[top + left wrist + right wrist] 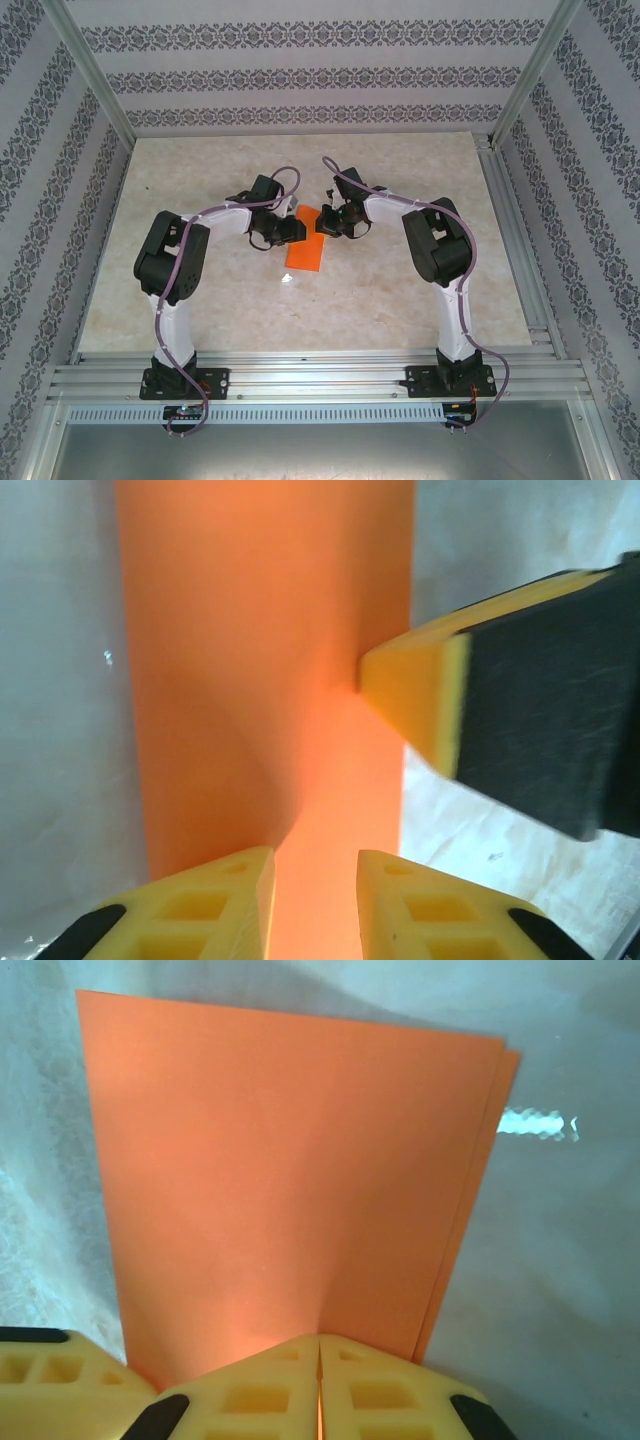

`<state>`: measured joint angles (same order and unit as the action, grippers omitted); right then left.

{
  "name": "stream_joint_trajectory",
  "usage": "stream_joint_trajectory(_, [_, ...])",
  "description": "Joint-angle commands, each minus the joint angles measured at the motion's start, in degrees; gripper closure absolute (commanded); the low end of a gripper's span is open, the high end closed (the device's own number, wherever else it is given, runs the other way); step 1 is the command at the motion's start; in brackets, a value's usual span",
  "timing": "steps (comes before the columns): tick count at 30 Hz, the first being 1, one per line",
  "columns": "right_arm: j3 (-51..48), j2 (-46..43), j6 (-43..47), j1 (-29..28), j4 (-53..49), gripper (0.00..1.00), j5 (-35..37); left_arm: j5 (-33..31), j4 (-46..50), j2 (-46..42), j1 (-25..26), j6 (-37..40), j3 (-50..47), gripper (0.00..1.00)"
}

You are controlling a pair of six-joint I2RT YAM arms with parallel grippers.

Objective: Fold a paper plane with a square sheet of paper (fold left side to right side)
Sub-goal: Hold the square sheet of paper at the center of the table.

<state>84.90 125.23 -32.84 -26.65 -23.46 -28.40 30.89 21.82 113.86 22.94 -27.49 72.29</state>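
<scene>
The square sheet of paper (306, 252) is bright orange and lies on the table folded in half, its two edges nearly lined up (280, 1160). My left gripper (293, 230) is at the middle of the sheet's left side. Its jaws (315, 856) stand a little apart, with paper (260, 660) showing in the gap and a soft bulge beside the left finger. My right gripper (330, 222) is shut, with its joined tips (320, 1338) resting on the sheet midway along its length. One of its fingers (415, 685) touches the paper near its right edge.
The tabletop (400, 290) is pale marbled stone with free room on all sides of the sheet. A small shiny speck (287, 278) lies just in front of the paper. Patterned walls and an aluminium rail (320, 372) enclose the space.
</scene>
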Motion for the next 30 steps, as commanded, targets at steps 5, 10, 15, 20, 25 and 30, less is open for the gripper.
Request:
stream_joint_trajectory(5, [0.17, 2.82, 1.72, -0.68, -4.93, 0.92, 4.56, -2.66, -0.64, 1.62, -1.08, 2.15, -1.68, 0.72])
stream_joint_trajectory(10, [0.26, 2.86, 1.78, -0.69, -5.02, 0.92, 4.58, -3.79, -0.77, 2.16, -1.2, 2.42, -2.9, 0.73])
stream_joint_trajectory(15, [-0.31, 1.0, 1.69, -0.68, -1.0, 0.92, 2.45, -3.65, -2.36, 2.16, -1.22, 2.19, -5.35, 0.74])
stream_joint_trajectory(20, [1.81, -2.92, 1.58, -0.08, -0.21, 0.91, 0.13, -3.51, -3.87, 2.16, -0.81, 1.82, -7.62, 0.74])
stream_joint_trajectory(25, [3.7, -4.61, -1.07, -0.36, 2.24, 0.91, -1.64, -4.02, -4.36, 2.41, -0.32, 1.63, -8.26, 0.75])
stream_joint_trajectory(30, [6.45, -1.25, -3.77, -2.02, 3.99, 0.93, -2.0, -5.14, -3.38, 2.33, -0.02, 1.98, -8.12, 0.75])
